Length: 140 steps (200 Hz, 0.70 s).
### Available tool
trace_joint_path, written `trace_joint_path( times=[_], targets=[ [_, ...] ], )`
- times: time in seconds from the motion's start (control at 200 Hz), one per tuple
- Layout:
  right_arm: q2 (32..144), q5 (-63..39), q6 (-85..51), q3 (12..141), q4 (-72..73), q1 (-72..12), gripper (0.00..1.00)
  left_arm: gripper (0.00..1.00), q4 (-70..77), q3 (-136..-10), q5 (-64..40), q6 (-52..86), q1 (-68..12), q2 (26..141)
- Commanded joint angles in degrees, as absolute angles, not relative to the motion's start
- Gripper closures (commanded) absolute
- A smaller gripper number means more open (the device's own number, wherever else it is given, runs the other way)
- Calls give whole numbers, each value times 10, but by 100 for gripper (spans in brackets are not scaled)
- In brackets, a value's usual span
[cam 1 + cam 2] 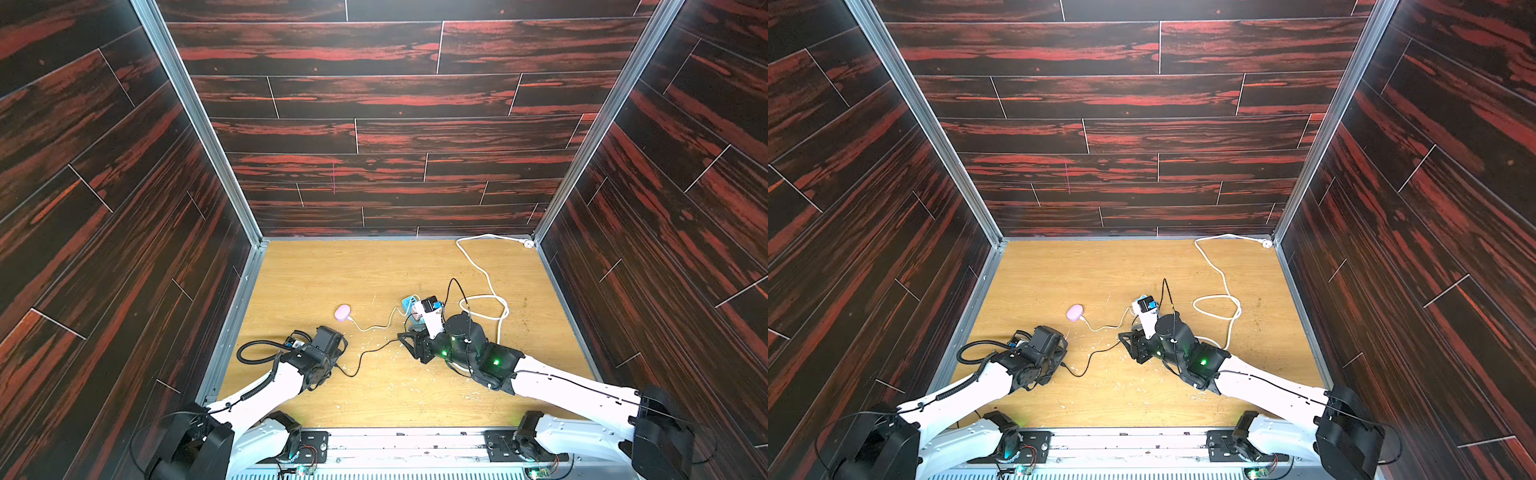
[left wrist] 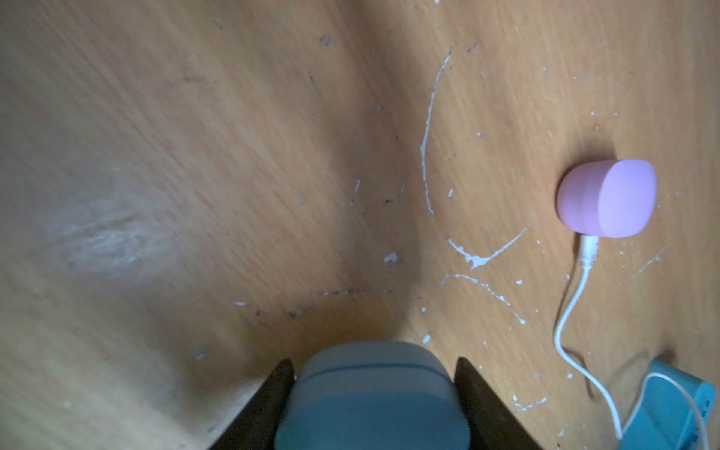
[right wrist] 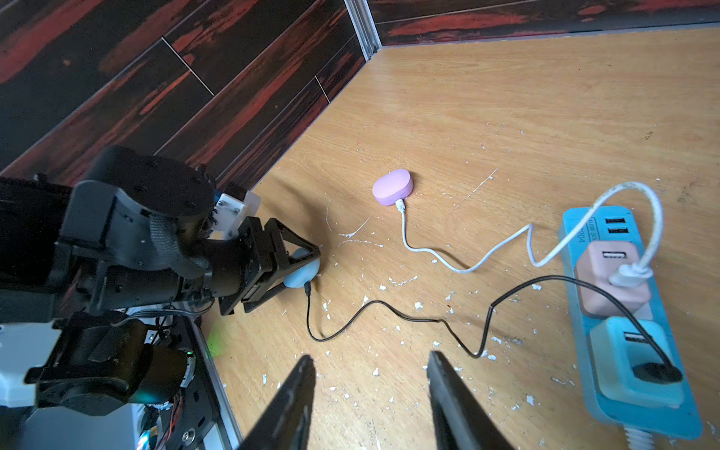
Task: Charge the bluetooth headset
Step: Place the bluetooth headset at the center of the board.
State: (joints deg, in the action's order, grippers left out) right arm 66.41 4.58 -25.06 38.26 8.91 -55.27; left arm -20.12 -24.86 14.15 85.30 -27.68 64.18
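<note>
The left end effector [image 2: 374, 362] holds the blue case [image 2: 372, 405] at the worktop [image 3: 506, 117]. The black plug [image 3: 307, 289] points at the case, touching; seated or not, unclear. It lies ahead of the right end effector [image 3: 371, 356], parted, empty.

Tabletop [image 1: 332, 270]: scuffed wood-grain laminate. Pink case [image 3: 391, 187]: smooth matt plastic. Walls [image 1: 374, 95]: glossy wood-look panels.

The left arm [image 1: 266, 390] reaches forward and low from the near edge. The left gripper [image 3: 311, 269] points downward, its jaws clamped on a pale blue case [image 2: 374, 389]. The right arm [image 1: 561, 382] angles inward, and the right gripper [image 3: 371, 356] hangs with its jaws parted, gripping nothing.
</note>
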Motion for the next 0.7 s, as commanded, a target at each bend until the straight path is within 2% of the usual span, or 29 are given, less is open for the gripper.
trace_joint_path(
  times=[0.0, 0.2, 0.481, 0.521, 0.536, 0.551, 0.586, 0.696],
  targets=[
    [655, 56, -254, 379, 76, -553, 50, 32, -206, -252, 146, 847, -273, 651],
    [651, 71, -248, 384, 59, -553, 49, 17, -233, -272, 150, 823, -272, 656],
    [608, 132, -237, 405, -4, -513, 35, 13, -362, -364, 219, 718, -271, 568],
    [603, 142, -236, 408, -13, -501, 30, 12, -377, -380, 232, 700, -271, 557],
    [601, 145, -236, 410, -17, -494, 11, 11, -382, -387, 237, 693, -271, 554],
    [601, 147, -236, 412, -23, -488, 3, 8, -386, -394, 241, 685, -270, 551],
    [600, 150, -237, 419, -35, -469, 1, 0, -397, -408, 253, 669, -269, 547],
    [599, 179, -244, 431, -54, -405, 1, 0, -406, -443, 272, 609, -252, 546]
  ],
)
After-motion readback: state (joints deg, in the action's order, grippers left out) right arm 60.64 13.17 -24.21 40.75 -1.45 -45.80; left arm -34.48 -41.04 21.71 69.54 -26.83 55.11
